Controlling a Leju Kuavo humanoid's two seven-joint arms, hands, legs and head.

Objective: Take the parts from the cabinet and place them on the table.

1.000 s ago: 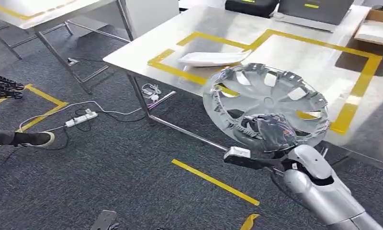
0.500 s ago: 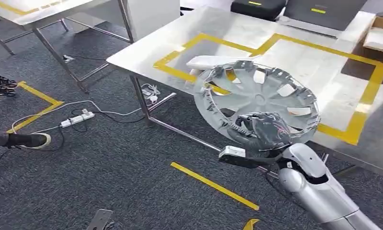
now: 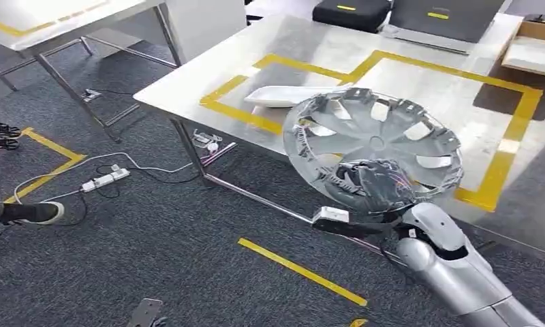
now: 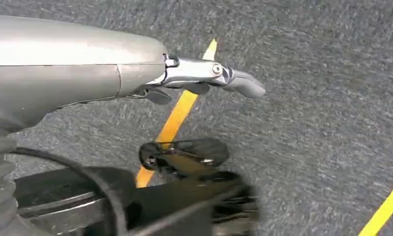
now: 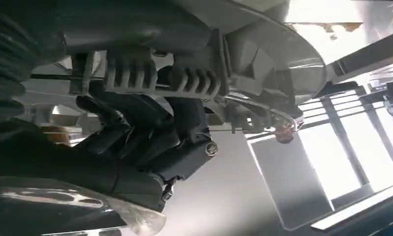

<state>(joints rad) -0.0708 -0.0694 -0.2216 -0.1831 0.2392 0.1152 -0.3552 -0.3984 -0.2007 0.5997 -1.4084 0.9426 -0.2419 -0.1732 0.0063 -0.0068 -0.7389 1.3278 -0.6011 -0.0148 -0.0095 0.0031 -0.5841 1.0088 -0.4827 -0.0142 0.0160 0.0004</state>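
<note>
A silver wheel cover [image 3: 375,139] hangs tilted above the near edge of the steel table [image 3: 304,41]. My right hand [image 3: 377,187] grips its lower rim from below. The right wrist view shows the dark fingers [image 5: 145,132] clamped around the ribbed rim of the wheel cover [image 5: 263,54]. A flat white part [image 3: 280,95] lies on the table inside the yellow taped frame, just behind the cover's far left edge. My left hand [image 4: 204,81] hangs over the grey carpet with its thumb stretched out and nothing in it.
Two dark cases [image 3: 345,12] stand at the table's far edge and a cardboard box [image 3: 532,48] at its far right. A second table [image 3: 52,17] is at the far left. A power strip [image 3: 105,179], cables and a person's shoe [image 3: 31,212] lie on the carpet.
The camera has shifted a little. My right hand has barely moved the wheel cover, and its rim still overlaps the end of the white part.
</note>
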